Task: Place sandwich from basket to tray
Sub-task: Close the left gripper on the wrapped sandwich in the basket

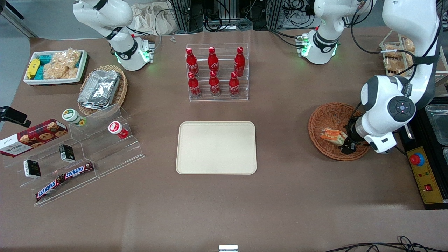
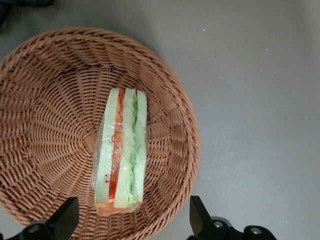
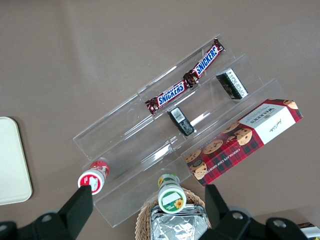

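Sandwich (image 2: 121, 150) lying in the basket (image 2: 45, 100), resting on the woven floor a little off-centre toward the rim — white bread outside, orange-red and green layers between, clear wrap around all of it. In the front view, sandwich (image 1: 333, 136) inside the basket (image 1: 327, 115) at the working arm's end of the bench (image 1: 280, 196). Hand (image 1: 348, 147) well above the basket, just off the sandwich at its right-hand end in the front view. Fingers (image 2: 67, 217) spread wide apart, one to each side of the sandwich's end — released, nothing gripped, no contact with the wrap visible. Tray (image 1: 216, 147) flat on the bench, well apart from the basket toward the middle, bare. Rack of red bottles (image 1: 214, 71) farther from the front camera than the tray.
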Robot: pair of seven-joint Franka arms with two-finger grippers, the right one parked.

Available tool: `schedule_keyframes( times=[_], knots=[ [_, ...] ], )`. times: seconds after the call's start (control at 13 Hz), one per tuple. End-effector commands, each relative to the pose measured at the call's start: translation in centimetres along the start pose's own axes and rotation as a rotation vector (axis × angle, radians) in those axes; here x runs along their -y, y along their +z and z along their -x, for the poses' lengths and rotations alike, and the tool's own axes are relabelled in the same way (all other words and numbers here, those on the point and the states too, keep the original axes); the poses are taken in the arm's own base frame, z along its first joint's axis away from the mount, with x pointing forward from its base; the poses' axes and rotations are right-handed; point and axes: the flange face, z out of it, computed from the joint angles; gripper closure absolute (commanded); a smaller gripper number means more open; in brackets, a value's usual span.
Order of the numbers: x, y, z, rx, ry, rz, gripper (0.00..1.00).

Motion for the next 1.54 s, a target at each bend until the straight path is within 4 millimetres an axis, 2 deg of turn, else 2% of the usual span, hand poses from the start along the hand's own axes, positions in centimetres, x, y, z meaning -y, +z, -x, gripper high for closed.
schedule_keyframes(
  times=[0.0, 0.31, 0.85, 0.92, 1.0, 1.08, 1.46],
  knots=[
    [0.8, 1.9, 0.6, -0.007, -0.030, -0.007, 0.00],
    [1.4, 4.2, 0.7, 0.005, -0.031, -0.029, 0.00],
    [1.3, 6.5, 0.5, 0.003, -0.018, -0.028, 0.02],
    [1.3, 6.8, 0.6, 0.006, -0.022, -0.030, 0.20],
    [1.2, 6.8, 0.5, 0.006, -0.040, -0.029, 0.55],
    [1.2, 6.7, 0.5, 0.004, -0.044, -0.027, 1.00],
    [1.2, 6.5, 0.1, 0.001, -0.052, -0.023, 1.00]
  ],
)
